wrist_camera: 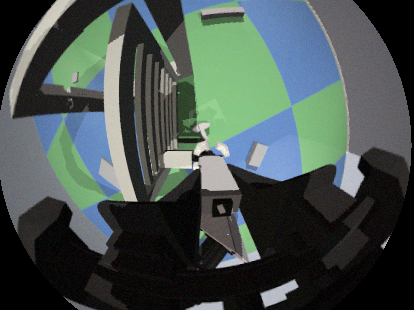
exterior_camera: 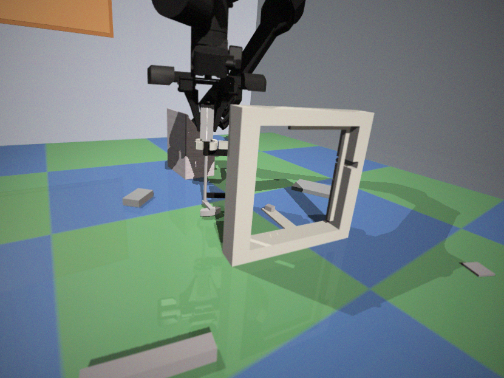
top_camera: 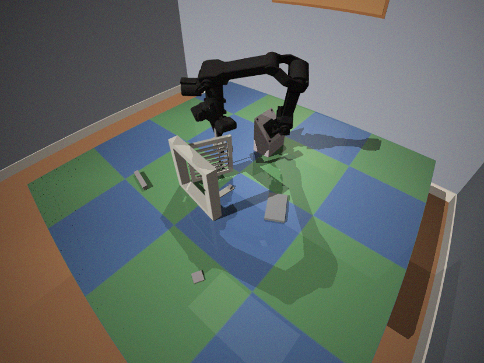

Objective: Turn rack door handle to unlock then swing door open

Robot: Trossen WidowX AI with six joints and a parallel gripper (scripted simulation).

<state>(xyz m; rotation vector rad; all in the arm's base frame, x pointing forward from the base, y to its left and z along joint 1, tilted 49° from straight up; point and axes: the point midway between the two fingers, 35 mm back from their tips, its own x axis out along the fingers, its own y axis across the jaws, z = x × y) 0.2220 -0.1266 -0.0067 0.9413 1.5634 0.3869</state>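
The slatted rack door [top_camera: 230, 155] [wrist_camera: 114, 128] stands wide open, roughly square to the pale frame [top_camera: 212, 197] [exterior_camera: 241, 185] [wrist_camera: 22, 73]. In the exterior view the frame's near post hides most of the door. My gripper [top_camera: 217, 131] [exterior_camera: 206, 129] [wrist_camera: 212, 170] is shut on the upright handle [exterior_camera: 206, 119] [wrist_camera: 219, 174], a pale block at the door's free side. A thin rod [exterior_camera: 204, 176] runs down from it to a small latch foot [exterior_camera: 208, 212] near the table. The wrist view shows the handle between the fingers. The handle's exact turn is hard to tell.
A sloped box [top_camera: 262, 139] [exterior_camera: 178, 146] stands at the arm's base. A flat grey slab [top_camera: 276, 208] lies right of the frame, a bar [top_camera: 141, 179] [exterior_camera: 155, 359] [wrist_camera: 222, 14] on its other side. A small tile [top_camera: 197, 276] [exterior_camera: 478, 268] and a grey block [exterior_camera: 138, 196] [wrist_camera: 257, 154] also lie around.
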